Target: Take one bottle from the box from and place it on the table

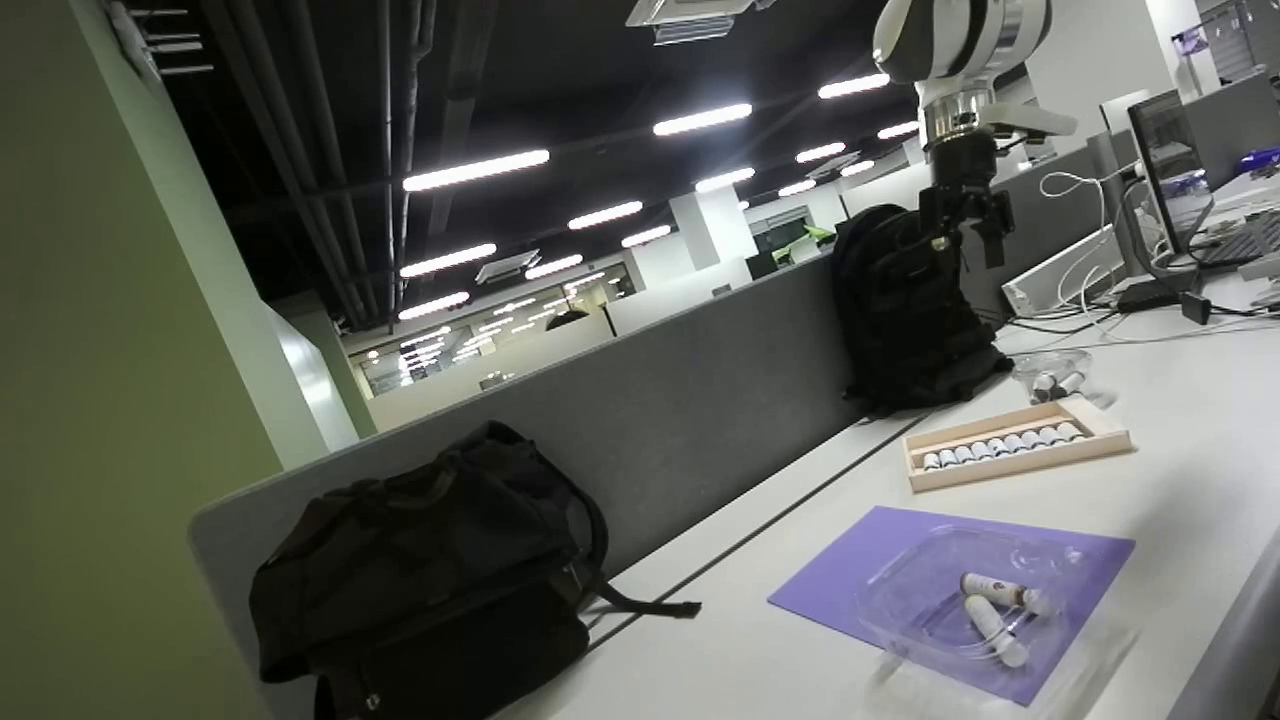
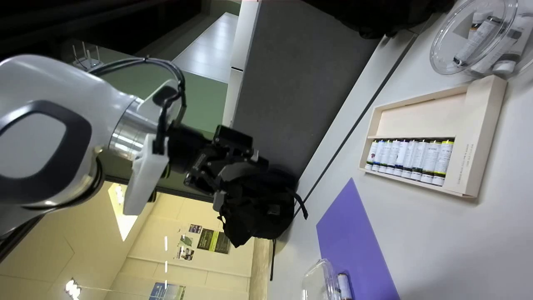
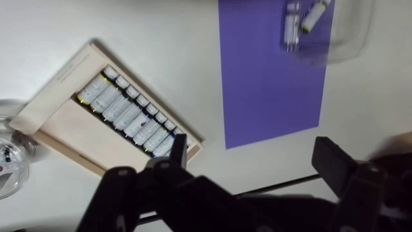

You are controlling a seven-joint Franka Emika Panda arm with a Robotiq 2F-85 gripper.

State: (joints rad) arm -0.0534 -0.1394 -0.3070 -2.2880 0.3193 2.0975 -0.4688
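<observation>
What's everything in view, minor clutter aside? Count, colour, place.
Table: one, pale, along the grey partition
Box: one, beige, on the table
Bottles: nine, white with coloured bands, inside the box
Mat: one, purple, near the box
Containers: two, clear, one partly over the mat, one near the box
Loose bottles: two, white, in the mat container; several, uncountable, in the other
Backpacks: two, black, by the partition
Screen: one, dark, farther along the table
Ceiling lights: many, white, overhead
Arm: one, mostly white, over the table
Hand: one, black, open over the table

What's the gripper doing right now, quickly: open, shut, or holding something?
Gripper: open, holding nothing; its jaws stand wide apart in the wrist view.
</observation>
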